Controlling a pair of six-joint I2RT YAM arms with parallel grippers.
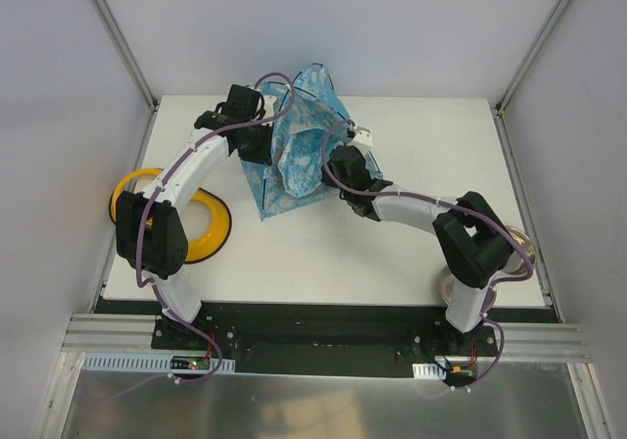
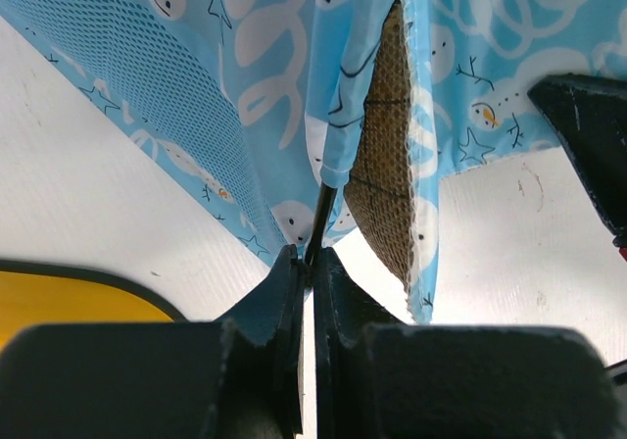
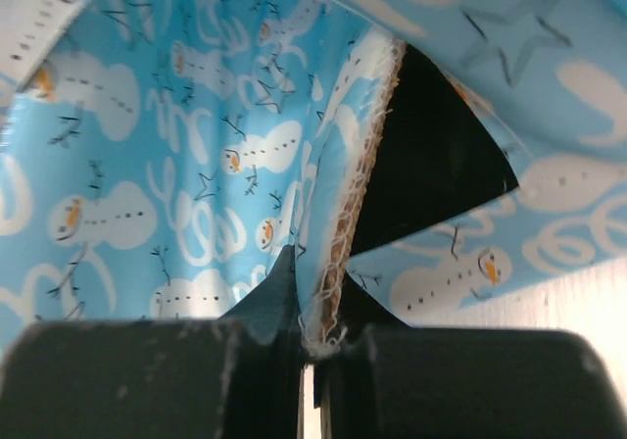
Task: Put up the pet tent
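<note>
The pet tent (image 1: 299,145) is a crumpled heap of light blue fabric with white snowman print at the back middle of the table. My left gripper (image 1: 257,143) is at its left side and my right gripper (image 1: 335,165) at its right side. In the left wrist view the left gripper (image 2: 312,260) is shut on a thin black pole (image 2: 321,214) that comes out of the blue fabric (image 2: 255,76). In the right wrist view the right gripper (image 3: 315,287) is shut on a fabric edge (image 3: 343,233) with frayed brown backing, and printed tent cloth (image 3: 176,155) fills the view.
A yellow double bowl (image 1: 214,225) lies at the table's left side, partly under the left arm; its rim (image 2: 69,297) shows in the left wrist view. A pale round object (image 1: 524,245) sits at the right edge behind the right arm. White walls enclose the table.
</note>
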